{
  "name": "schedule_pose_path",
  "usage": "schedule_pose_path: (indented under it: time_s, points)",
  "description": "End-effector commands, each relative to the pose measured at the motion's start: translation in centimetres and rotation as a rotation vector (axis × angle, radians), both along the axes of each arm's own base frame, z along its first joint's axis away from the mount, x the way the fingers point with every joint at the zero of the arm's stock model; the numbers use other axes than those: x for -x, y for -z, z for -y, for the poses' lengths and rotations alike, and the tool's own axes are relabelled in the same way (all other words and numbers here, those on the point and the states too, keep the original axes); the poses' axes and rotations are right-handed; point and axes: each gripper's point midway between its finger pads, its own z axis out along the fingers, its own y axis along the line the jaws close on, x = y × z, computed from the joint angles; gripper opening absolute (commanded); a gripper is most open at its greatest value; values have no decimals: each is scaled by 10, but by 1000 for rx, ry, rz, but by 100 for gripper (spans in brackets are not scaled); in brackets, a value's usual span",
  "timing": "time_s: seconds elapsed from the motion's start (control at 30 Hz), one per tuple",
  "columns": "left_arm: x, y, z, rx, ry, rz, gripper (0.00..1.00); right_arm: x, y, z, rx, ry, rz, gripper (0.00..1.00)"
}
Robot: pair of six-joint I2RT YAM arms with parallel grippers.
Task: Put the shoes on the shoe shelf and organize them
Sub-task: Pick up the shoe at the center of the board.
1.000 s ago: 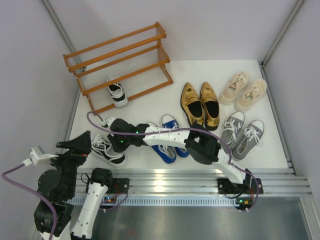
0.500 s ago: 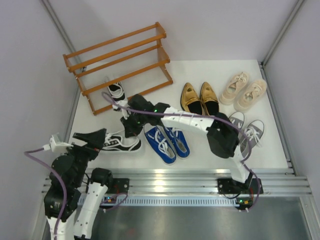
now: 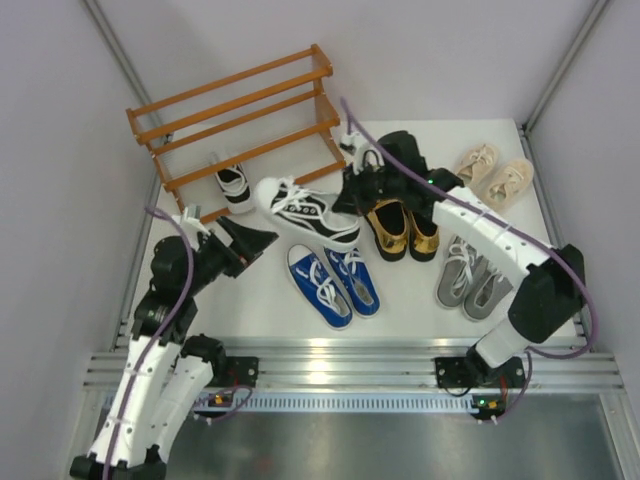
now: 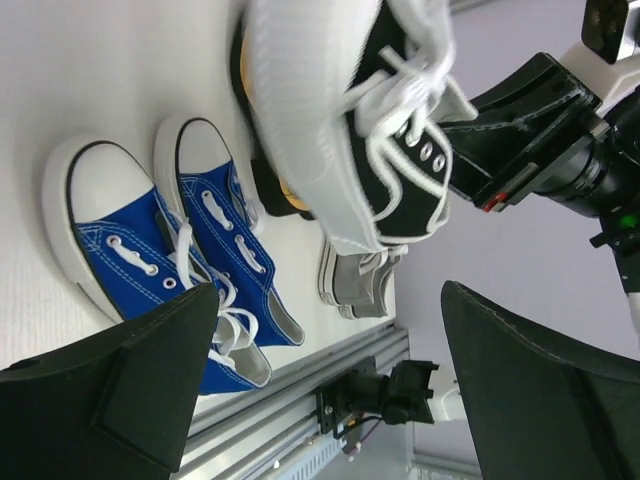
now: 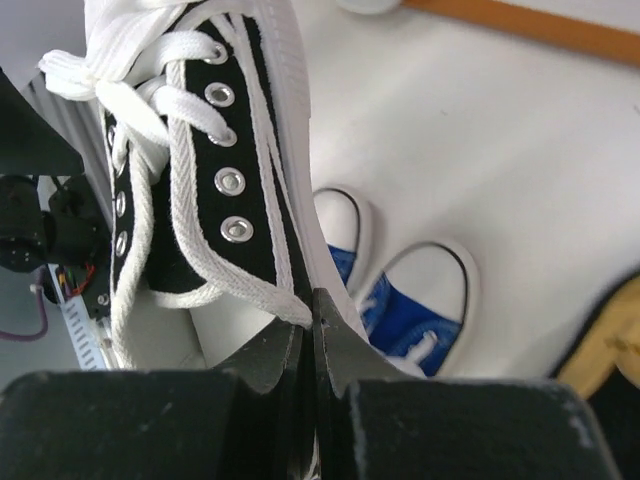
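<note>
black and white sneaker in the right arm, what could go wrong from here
1. The right end effector pinches only the sneaker's thin collar edge, so it could slip or swing.
2. If dropped, it may land on the blue sneakers close by.
3. Its toe could catch a rack slat or bump its mate there.

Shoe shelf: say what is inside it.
One black-and-white sneaker lies among the lower slats of the shoe shelf; slats cover part of it. No other shoe shows.
</note>
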Motion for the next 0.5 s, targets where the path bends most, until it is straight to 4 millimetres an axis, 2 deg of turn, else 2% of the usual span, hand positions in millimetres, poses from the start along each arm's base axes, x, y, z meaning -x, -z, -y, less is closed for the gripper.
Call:
schedule_pose_path:
  time_s: [0.0,0.03,0.1,0.2,0.23,0.3,0.33,0.37,0.4,0.43,0.47]
  points:
    - [-12,-40,29,94,172,204,98,-17,-62,39,-195,102,44,0]
    - [-20,-34,35,95,186,179,98,-18,-54,48,-201,121,6,0]
    - [-28,-37,45,86,209,201,98,-24,-47,68,-223,187,-56,0]
    - [-35,-45,79,66,266,260,98,-19,-39,80,-246,225,-132,0]
    - [-31,-41,104,66,321,255,98,-18,-39,80,-255,227,-139,0]
    - [-28,-42,125,75,375,258,98,-12,-37,83,-282,246,-165,0]
    - [-27,-32,141,73,414,230,98,-13,-42,83,-306,247,-151,0]
    - [-28,-36,148,91,425,243,98,-12,-43,84,-333,262,-188,0]
    - [-28,-34,154,94,437,241,98,-10,-46,84,-359,263,-208,0]
    - [-29,-26,163,90,452,218,98,-5,-39,85,-380,249,-253,0]
    - [-30,-30,167,102,453,233,98,-7,-43,86,-416,262,-276,0]
